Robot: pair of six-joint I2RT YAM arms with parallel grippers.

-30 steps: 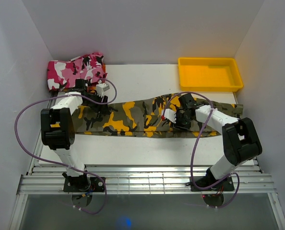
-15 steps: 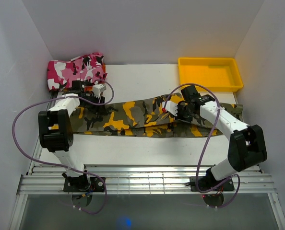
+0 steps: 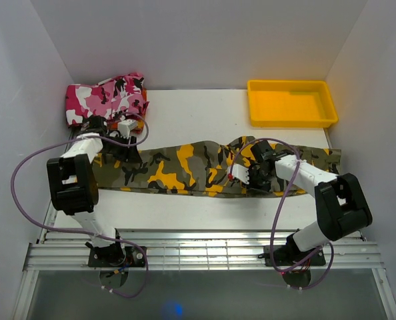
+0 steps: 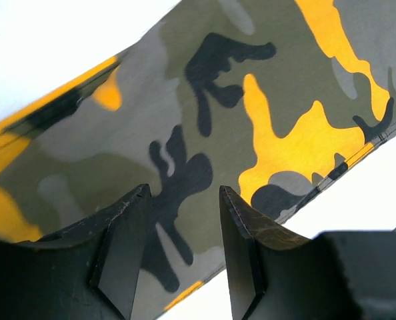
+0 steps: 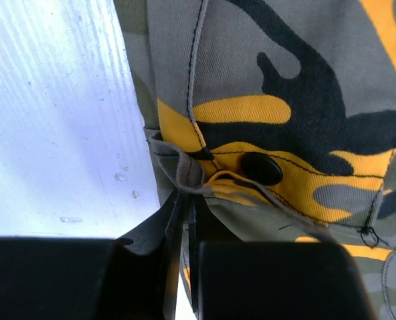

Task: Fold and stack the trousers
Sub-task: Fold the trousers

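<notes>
The yellow tray (image 3: 293,123) stands at the back right of the counter (image 3: 198,113), showing only its own yellow floor, well apart from the trousers (image 3: 185,170), which lie stretched left to right across the counter's middle. The left hand (image 4: 183,193) hangs with jaws apart over their left end, with a pink camouflage garment (image 3: 105,99) bunched just behind it. The right hand (image 5: 185,203) is pinched tight on a fold at the trousers' edge beside a black button (image 5: 262,168).

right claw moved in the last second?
Yes. The right claw, shut on the trousers, has come nearer its base, further from the yellow tray.
</notes>
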